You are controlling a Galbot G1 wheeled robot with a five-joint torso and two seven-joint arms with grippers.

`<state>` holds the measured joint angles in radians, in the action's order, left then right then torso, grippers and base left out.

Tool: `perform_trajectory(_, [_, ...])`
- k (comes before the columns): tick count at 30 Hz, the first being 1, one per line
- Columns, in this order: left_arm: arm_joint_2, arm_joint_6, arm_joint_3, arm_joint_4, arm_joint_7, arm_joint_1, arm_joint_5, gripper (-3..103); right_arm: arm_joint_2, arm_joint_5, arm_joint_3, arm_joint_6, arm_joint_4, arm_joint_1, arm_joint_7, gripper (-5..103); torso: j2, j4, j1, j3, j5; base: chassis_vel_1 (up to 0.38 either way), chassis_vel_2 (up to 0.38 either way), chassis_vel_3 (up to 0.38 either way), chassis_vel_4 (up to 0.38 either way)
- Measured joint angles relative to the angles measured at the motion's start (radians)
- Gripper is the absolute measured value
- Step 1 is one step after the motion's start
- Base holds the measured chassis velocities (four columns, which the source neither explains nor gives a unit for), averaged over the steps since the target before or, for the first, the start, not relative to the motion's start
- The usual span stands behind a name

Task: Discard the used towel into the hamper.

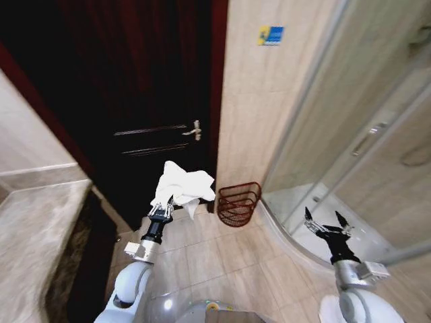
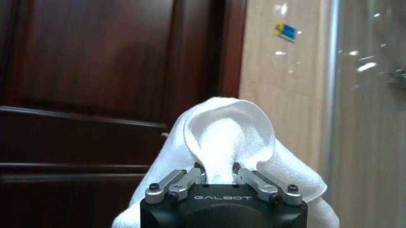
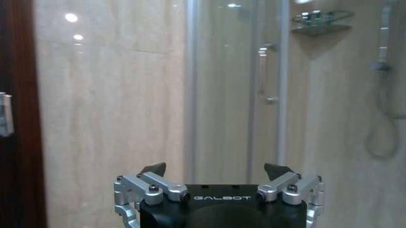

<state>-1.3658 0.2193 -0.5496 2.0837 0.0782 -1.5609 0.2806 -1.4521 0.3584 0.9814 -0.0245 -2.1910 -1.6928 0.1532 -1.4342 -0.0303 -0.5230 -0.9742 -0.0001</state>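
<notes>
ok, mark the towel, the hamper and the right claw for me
towel (image 1: 183,183), head view, middle of the bunched white cloth
hamper (image 1: 238,204), head view, front wire wall
right claw (image 1: 327,218), head view, gap between its open fingertips

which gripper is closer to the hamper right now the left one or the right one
Left. The left gripper, shut on the white towel, is raised just to the left of the hamper by the wall. The right gripper, open and empty, is farther off on the hamper's other side, before the shower.
</notes>
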Motion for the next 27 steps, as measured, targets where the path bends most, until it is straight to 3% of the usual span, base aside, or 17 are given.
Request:
perform_trajectory(6, [-0.004,0.043,0.005,-0.008,0.021,0.005,0.023,15,-0.002,0.003,0.006,0.011,0.008,-0.013,0.001,100,0.0,0.0,0.0,0.0,0.0002,-0.076,-0.074,-0.064,-0.05])
perform_trajectory(27, [-0.015,0.056,-0.007,-0.011,0.037,0.005,0.014,15,0.003,-0.009,-0.007,0.03,0.034,0.013,-0.029,100,0.0,0.0002,0.0,0.0,0.0001,0.0,0.0,0.0,0.0])
